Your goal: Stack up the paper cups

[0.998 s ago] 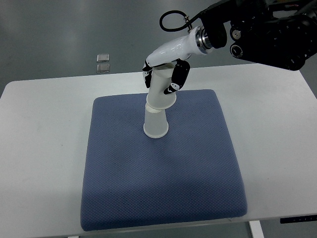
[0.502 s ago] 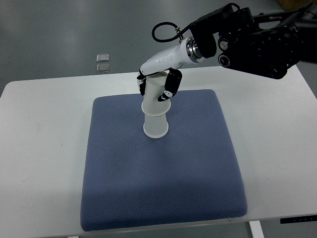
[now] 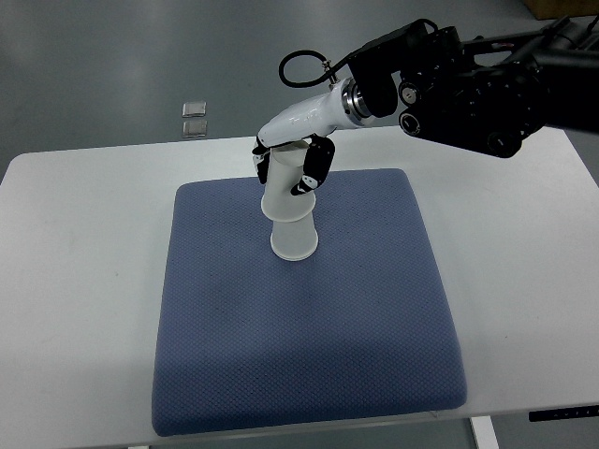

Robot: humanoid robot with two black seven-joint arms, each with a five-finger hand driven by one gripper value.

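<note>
Right hand clamped around the upper paper cup, which sits nested over the lower paper cup.
Black-tipped fingers wrap the upper cup's wall from both sides; directly below the hand the lower cup stands mouth-down on a blue mat, the pair leaning slightly. Outward, the mat lies on the white tabletop. Behind the hand, its white wrist joins the black arm entering from the right. Beyond the tabletop's far edge, to the hand's left, two small square objects lie on the floor.
</note>
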